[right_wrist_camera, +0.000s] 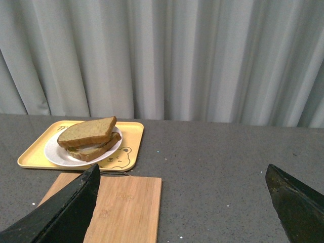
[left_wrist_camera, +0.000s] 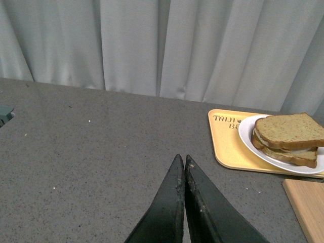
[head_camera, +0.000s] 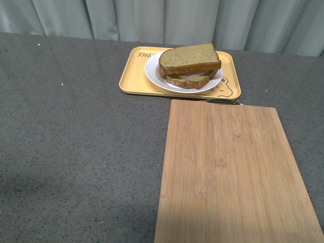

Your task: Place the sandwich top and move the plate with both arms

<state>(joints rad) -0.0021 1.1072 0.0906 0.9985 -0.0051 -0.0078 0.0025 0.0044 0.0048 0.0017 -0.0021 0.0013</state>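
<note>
The sandwich top (head_camera: 190, 56), a brown seeded bread slice, lies on the stacked sandwich on the white plate (head_camera: 152, 72). The plate sits on a yellow tray (head_camera: 132, 77) at the back of the table. It also shows in the left wrist view (left_wrist_camera: 288, 129) and the right wrist view (right_wrist_camera: 87, 132). Neither arm shows in the front view. My left gripper (left_wrist_camera: 183, 159) is shut and empty above the grey table, well short of the tray. My right gripper (right_wrist_camera: 182, 174) is wide open and empty, away from the tray and beside the board.
A bamboo cutting board (head_camera: 233, 172) lies in front of the tray, at the near right. A grey curtain (head_camera: 162, 20) hangs behind the grey table (head_camera: 76, 152).
</note>
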